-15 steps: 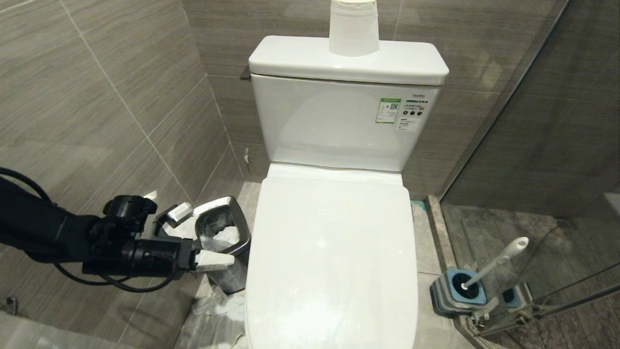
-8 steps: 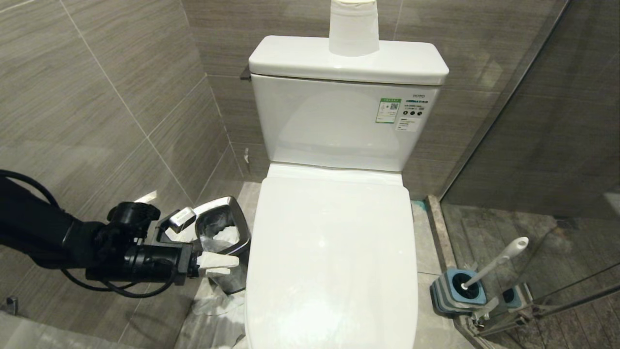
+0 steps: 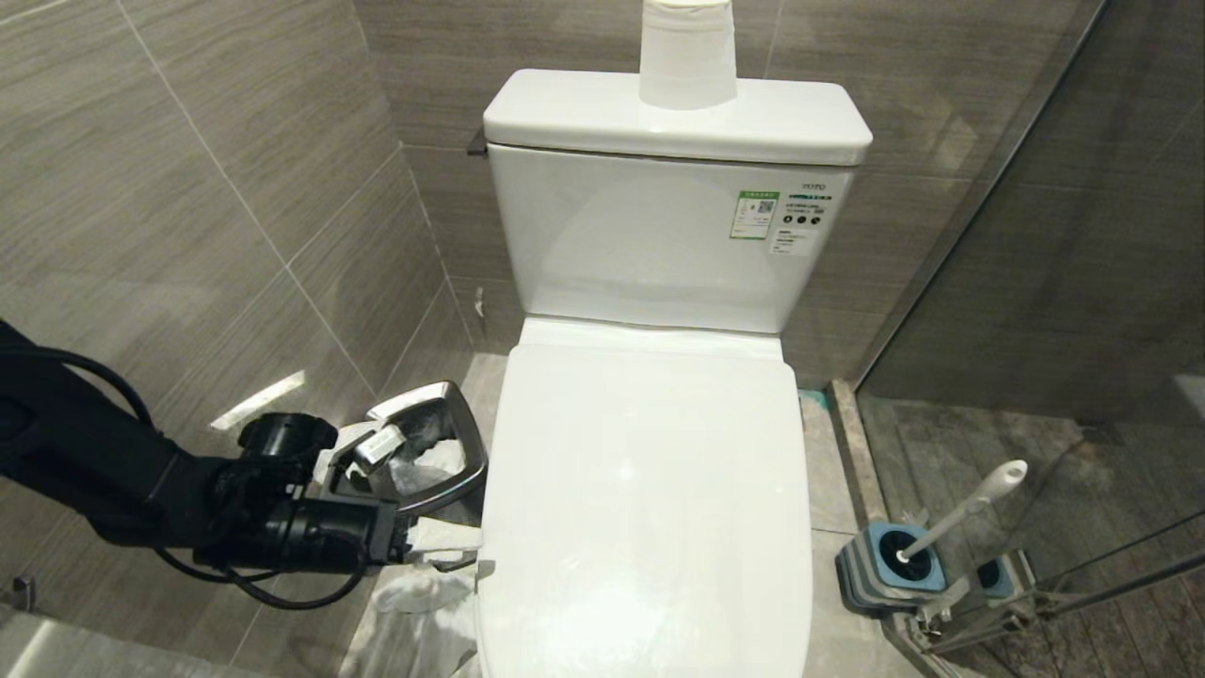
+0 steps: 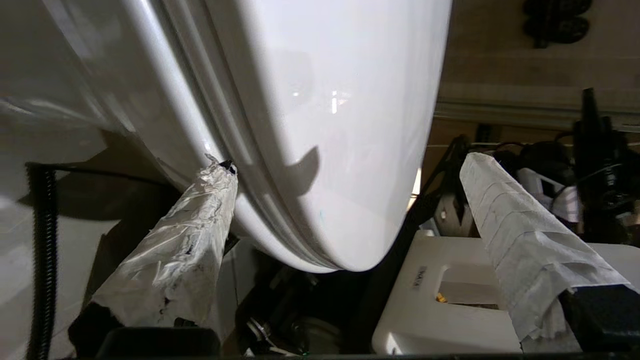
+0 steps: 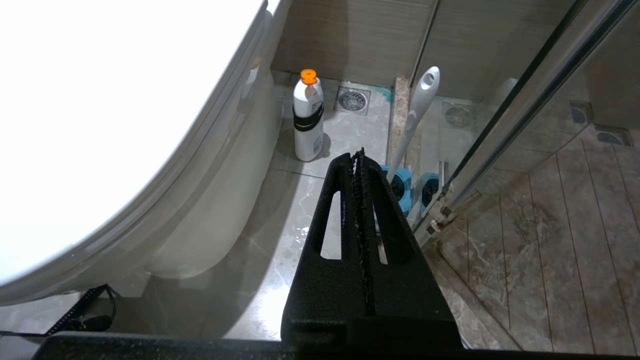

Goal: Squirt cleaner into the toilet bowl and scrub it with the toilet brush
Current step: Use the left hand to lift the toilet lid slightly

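The left gripper [image 3: 442, 544] has dropped lower and slid toward the toilet, its paper-wrapped fingers [image 4: 190, 250] now spread wide where a second ago they were narrower; it holds nothing. One fingertip sits at the seam under the closed toilet lid [image 3: 650, 508], the lid's edge between the two. That reads as lining up to lift the lid, since the toilet bowl is still covered. The right gripper [image 5: 359, 165] hangs parked, pinched shut and empty. Past it the cleaner [image 5: 307, 117] stands upright on the floor beside the toilet base, orange cap up. The toilet brush [image 3: 960, 513] stands head-down in its blue holder [image 3: 890, 570], handle leaning up toward the glass partition [image 3: 1064, 235]. The steel waste bin [image 3: 428, 452] sits just behind the left gripper.
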`<state>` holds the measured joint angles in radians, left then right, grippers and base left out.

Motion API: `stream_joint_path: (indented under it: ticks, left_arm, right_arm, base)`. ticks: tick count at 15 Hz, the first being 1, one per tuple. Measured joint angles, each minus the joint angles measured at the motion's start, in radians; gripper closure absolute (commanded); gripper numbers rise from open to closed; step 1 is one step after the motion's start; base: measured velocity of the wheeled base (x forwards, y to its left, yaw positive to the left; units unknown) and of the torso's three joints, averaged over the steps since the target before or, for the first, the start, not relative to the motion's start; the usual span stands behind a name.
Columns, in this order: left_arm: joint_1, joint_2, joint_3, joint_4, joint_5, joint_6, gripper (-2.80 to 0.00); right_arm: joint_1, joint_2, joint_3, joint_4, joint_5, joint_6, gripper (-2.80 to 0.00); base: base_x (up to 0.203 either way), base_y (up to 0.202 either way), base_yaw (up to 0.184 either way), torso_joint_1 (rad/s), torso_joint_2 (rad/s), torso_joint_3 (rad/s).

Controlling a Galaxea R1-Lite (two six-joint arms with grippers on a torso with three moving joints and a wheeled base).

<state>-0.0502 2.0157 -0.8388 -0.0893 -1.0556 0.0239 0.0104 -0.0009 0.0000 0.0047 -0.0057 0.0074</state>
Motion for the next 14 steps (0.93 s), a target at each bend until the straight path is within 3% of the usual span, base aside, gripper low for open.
stream_joint_path:
  ticks: [14]
  left_arm:
    - [-0.076, 0.015, 0.022, -0.003, 0.041, 0.001, -2.80]
  right_arm:
    - [0.000, 0.000, 0.000, 0.000, 0.000, 0.000, 0.00]
  base:
    - [0.000, 0.000, 0.000, 0.000, 0.00, 0.000]
